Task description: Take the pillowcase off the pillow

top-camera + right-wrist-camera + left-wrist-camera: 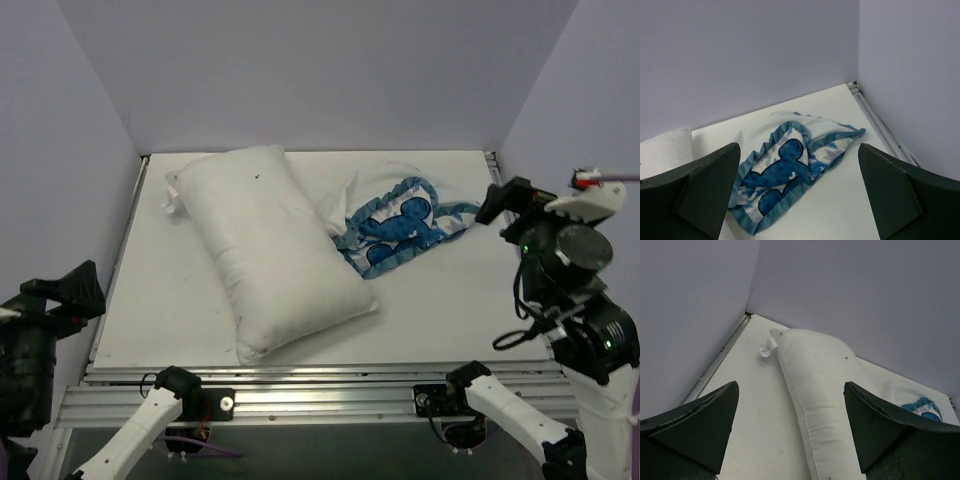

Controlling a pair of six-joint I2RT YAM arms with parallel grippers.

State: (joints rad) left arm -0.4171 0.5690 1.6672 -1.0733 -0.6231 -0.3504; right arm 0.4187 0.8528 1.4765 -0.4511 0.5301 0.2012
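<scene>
Your left arm point(135, 432) and right arm point(520, 415) wore white links and black joints; a black cable point(516, 300) looped beside the right arm, and the right gripper point(798, 145) showed dark wedge-shaped fingers.

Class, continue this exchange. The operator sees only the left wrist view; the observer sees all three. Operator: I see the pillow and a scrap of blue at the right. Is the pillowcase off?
Observer: Yes. The top view shows the pillowcase crumpled beside the bare pillow.
Operator: Which face is up?
Observer: The right wrist view shows its mouse-head patch facing up.
Operator: Is the right gripper holding it?
Observer: No, it is open and empty.
</scene>
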